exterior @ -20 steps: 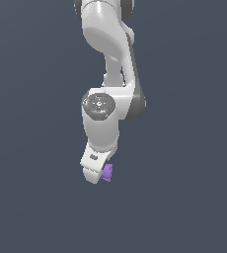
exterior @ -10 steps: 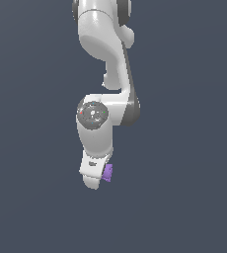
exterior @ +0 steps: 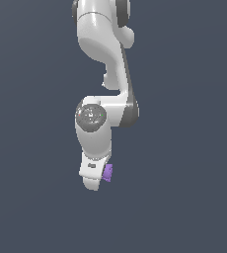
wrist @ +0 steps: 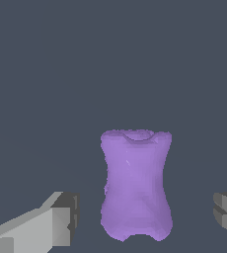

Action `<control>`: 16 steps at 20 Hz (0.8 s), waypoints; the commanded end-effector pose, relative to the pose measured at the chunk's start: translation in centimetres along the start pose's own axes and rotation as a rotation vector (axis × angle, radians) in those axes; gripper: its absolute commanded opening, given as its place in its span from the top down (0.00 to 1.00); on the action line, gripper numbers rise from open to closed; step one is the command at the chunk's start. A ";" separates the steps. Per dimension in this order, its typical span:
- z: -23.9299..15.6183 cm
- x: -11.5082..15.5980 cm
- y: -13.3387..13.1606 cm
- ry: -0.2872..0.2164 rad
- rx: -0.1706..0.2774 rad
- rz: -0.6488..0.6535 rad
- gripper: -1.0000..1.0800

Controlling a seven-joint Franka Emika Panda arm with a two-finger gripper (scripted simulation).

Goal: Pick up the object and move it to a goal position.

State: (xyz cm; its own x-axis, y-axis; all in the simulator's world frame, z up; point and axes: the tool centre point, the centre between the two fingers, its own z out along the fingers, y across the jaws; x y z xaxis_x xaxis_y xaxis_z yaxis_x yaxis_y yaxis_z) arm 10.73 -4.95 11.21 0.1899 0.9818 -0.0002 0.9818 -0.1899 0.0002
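Note:
The object (wrist: 136, 185) is a small purple pillow-like lump with pinched corners. In the wrist view it sits between my two grey fingers (wrist: 61, 225), with a clear gap on each side, wider on one side. My gripper (wrist: 145, 220) is open around it and not touching it. In the exterior view the white hand (exterior: 94, 182) points down and covers most of the object (exterior: 107, 172), which shows only as a purple patch at the hand's right edge. The fingertips are hidden there.
The ground is a plain dark grey surface (exterior: 184, 207) with nothing else on it. The white arm (exterior: 103, 59) rises from the hand to the exterior view's top edge.
The wrist and hand have sunk a little and shifted slightly toward the exterior view's left. The purple object has stayed where it was.

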 end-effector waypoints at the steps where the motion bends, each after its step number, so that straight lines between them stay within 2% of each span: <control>1: 0.4 0.0 0.0 0.000 0.000 0.000 0.04; 10: 4.7 0.0 -0.1 0.000 0.000 -0.005 0.04; 16: 5.0 0.0 0.0 0.000 0.000 -0.005 0.04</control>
State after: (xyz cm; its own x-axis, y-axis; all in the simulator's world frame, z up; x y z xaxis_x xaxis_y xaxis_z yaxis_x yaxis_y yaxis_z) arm 10.63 -4.93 6.08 0.1853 0.9827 -0.0002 0.9827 -0.1853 -0.0020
